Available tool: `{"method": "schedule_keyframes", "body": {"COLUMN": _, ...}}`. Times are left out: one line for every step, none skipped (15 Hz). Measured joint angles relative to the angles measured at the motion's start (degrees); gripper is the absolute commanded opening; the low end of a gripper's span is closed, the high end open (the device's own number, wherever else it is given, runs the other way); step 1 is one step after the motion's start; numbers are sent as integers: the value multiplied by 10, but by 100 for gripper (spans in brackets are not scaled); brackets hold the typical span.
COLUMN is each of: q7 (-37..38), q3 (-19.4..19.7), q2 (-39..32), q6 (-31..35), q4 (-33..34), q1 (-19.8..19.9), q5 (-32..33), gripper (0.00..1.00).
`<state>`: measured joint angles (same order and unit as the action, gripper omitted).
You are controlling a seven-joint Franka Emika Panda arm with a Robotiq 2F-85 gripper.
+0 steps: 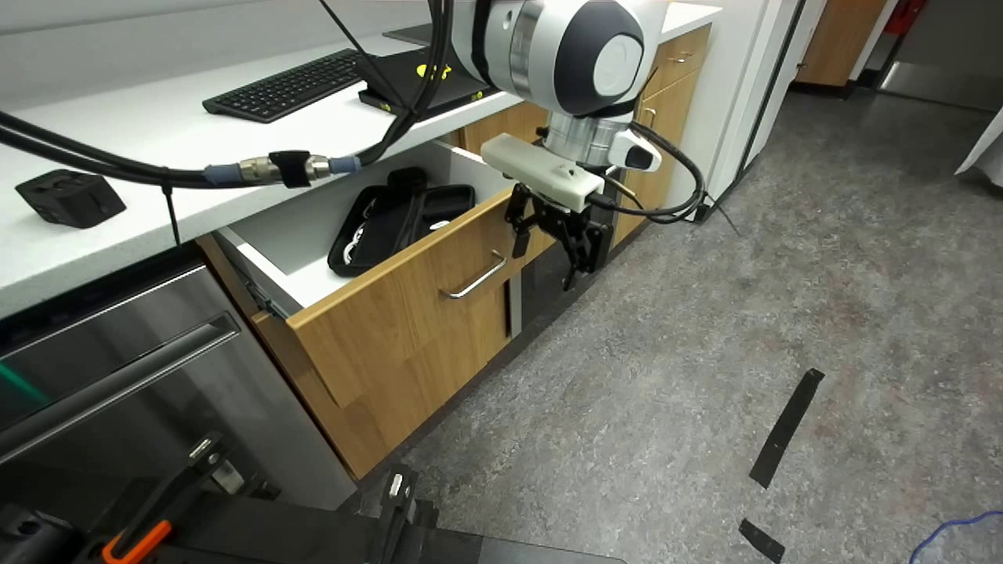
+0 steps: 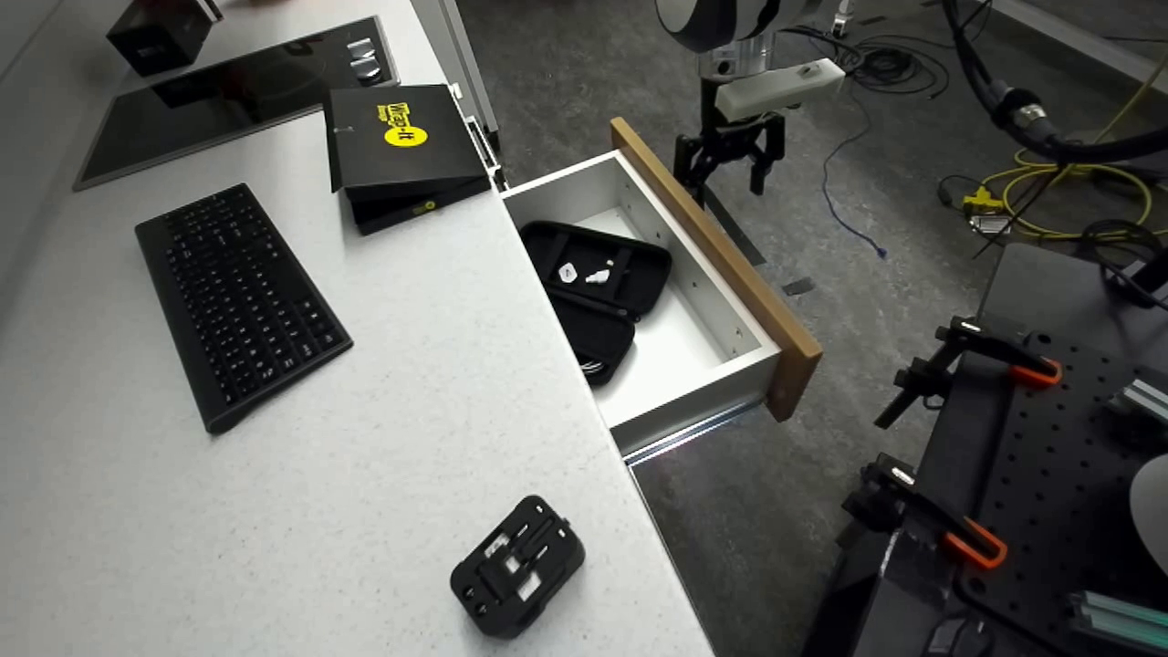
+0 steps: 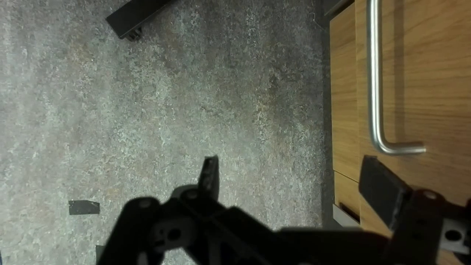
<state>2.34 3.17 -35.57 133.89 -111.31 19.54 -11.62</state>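
The gripper (image 3: 289,173) hangs above the floor (image 3: 239,110) with its fingers (image 3: 381,184) spread wide and nothing between them. One of them shows just beside the bent end of the metal handle (image 3: 375,73) in the wrist view. Whether it touches the wooden front (image 3: 434,73) behind is hard to tell, since the fingers are blurred there. That front belongs to the drawer (image 2: 698,409), which stands extended from under the counter (image 2: 411,411). A small sideways drift could, I judge, hook the finger on the handle's bend or scrape the wood; a harder press might drive the drawer inward on its runner (image 2: 689,436). Such a jolt would probably shift the unfolded black case (image 2: 589,301) inside, along with the small white pieces (image 2: 598,276) in it. The cable (image 1: 700,188) looping beside the gripper may catch on the drawer's corner if the arm (image 1: 580,55) twists. Farther back, the black box (image 2: 406,146) with yellow lettering sits at the counter's edge, where a low swing could knock it. Deeper on the counter lie the keyboard (image 2: 242,306) and, past the box, the dark glass cooktop (image 2: 246,96).
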Motion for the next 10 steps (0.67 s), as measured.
{"method": "schedule_keyframes", "body": {"q7": -1, "q3": -2, "q2": -4, "q6": -1, "q4": 3, "q1": 0, "q5": -5, "gripper": 100}}
{"method": "schedule_keyframes", "body": {"q7": -3, "q3": -5, "q2": -13, "q6": -9, "q4": 12, "q1": 0, "q5": -15, "gripper": 100}}
{"method": "schedule_keyframes", "body": {"q7": -8, "q3": -8, "q2": -27, "q6": -15, "q4": 27, "q1": 1, "q5": -25, "gripper": 100}}
{"method": "schedule_keyframes", "body": {"q7": -16, "q3": -11, "q2": -44, "q6": -26, "q4": 43, "q1": 2, "q5": -37, "gripper": 100}}
{"method": "schedule_keyframes", "body": {"q7": -23, "q3": -15, "q2": -63, "q6": -36, "q4": 60, "q1": 3, "q5": -46, "gripper": 100}}
{"method": "schedule_keyframes", "body": {"q7": -27, "q3": -21, "q2": -83, "q6": -41, "q4": 77, "q1": 3, "q5": -50, "gripper": 100}}
{"method": "schedule_keyframes", "body": {"q7": -32, "q3": -27, "q2": -102, "q6": -43, "q4": 92, "q1": 2, "q5": -51, "gripper": 100}}
{"method": "schedule_keyframes", "body": {"q7": -36, "q3": -34, "q2": -120, "q6": -44, "q4": 107, "q1": 1, "q5": -51, "gripper": 100}}
{"method": "schedule_keyframes", "body": {"q7": -39, "q3": -41, "q2": -136, "q6": -44, "q4": 121, "q1": -2, "q5": -51, "gripper": 100}}
{"method": "schedule_keyframes", "body": {"q7": -44, "q3": -47, "q2": -149, "q6": -44, "q4": 134, "q1": -7, "q5": -51, "gripper": 100}}
